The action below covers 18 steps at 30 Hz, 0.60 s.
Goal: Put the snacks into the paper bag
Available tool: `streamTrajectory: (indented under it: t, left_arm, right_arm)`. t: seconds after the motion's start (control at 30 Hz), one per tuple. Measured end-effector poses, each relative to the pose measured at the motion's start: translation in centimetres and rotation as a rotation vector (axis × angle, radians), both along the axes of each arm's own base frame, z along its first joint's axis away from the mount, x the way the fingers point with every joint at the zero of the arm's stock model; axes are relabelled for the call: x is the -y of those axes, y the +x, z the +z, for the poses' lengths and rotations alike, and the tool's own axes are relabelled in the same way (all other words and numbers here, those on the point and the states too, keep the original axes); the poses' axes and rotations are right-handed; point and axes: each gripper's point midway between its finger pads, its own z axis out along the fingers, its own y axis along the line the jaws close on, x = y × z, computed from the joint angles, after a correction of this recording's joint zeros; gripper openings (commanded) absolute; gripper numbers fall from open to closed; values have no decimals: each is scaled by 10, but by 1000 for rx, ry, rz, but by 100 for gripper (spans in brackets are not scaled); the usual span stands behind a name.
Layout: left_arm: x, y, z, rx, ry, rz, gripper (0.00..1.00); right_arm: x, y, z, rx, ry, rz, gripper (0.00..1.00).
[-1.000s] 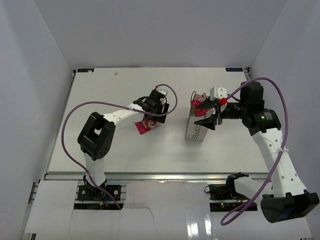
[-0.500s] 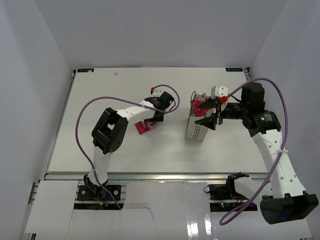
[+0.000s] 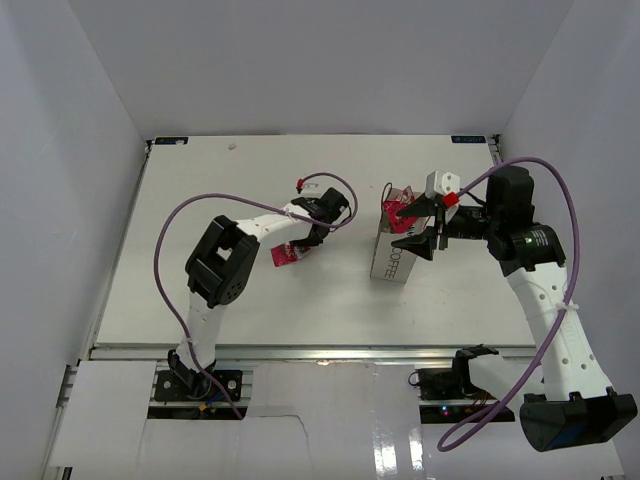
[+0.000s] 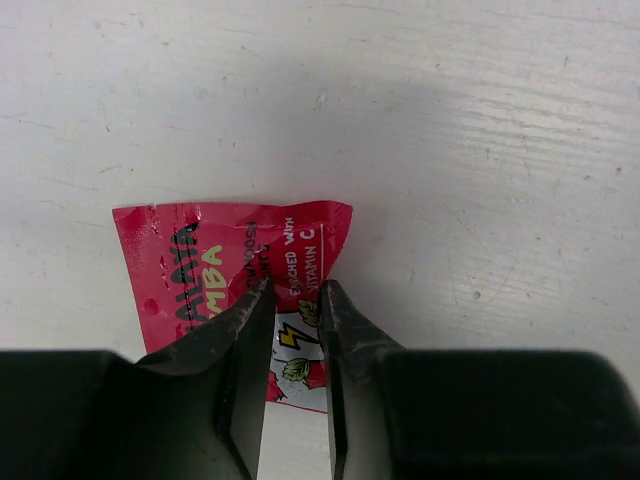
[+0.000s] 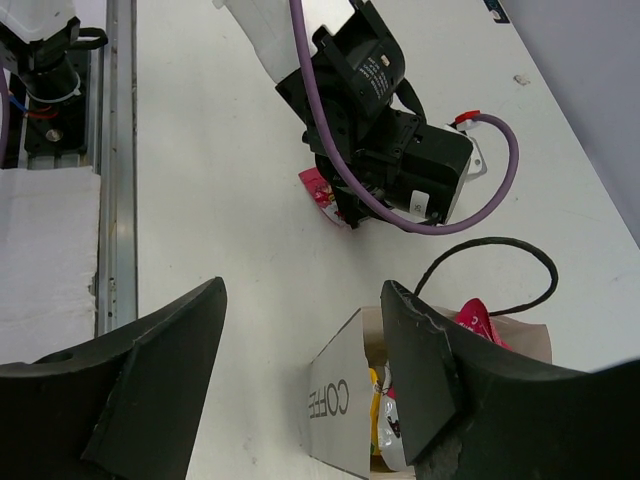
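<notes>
A red snack packet (image 4: 200,280) lies flat on the white table, left of the paper bag (image 3: 390,262). My left gripper (image 4: 295,290) is down on the packet's right part, jaws drawn close with a strip of foil between them; from above the left gripper (image 3: 298,245) covers part of the red packet (image 3: 286,254). The white bag marked COFFEE (image 5: 335,395) stands upright with a red snack (image 5: 478,322) and a yellow snack (image 5: 378,410) in it. My right gripper (image 5: 305,295) hangs open over the bag's mouth, one finger above the opening, the other outside its lettered wall.
The bag's thin dark handle (image 5: 500,245) loops up beside my right finger. A metal rail (image 5: 115,150) runs along the table's near edge. White walls enclose the table on three sides. The left arm's purple cable (image 3: 170,225) arcs over the table's left half.
My left gripper has come down onto the red packet and its jaws have narrowed around it. The packet has shifted slightly. The right gripper stays over the bag.
</notes>
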Motion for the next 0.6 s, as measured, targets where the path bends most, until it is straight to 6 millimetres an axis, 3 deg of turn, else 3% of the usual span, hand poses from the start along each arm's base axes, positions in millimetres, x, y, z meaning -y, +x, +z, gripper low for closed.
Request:
streamTrajectory:
  t: [0.1,0.17,0.2,0.23,0.37,0.5,0.6]
  left_arm:
    - [-3,-1,1,8,1,12,25]
    - [-3,-3,1,9,-7,17,8]
    - [-3,-3,1,9,-11,18,8]
    - [-3,-4,2,10,-19,16,0]
    - [3,-18,4,-32,-87,-31,0]
    - [13,-48,10,-112,-200,-151,0]
    - [26,-73,30,-139,-329,-281,0]
  right_arm:
    - [0,0,0,-1,2,1,70]
    - [0,0,0,-1,2,1,70]
    - [0,0,0,-1,2,1,70]
    - [0,-1,1,0,2,1,70]
    - [1,-2,3,6,6,-1,70]
    - [0,-7,5,23,12,19,73]
    - [-1,-15,3,50,10,73,78]
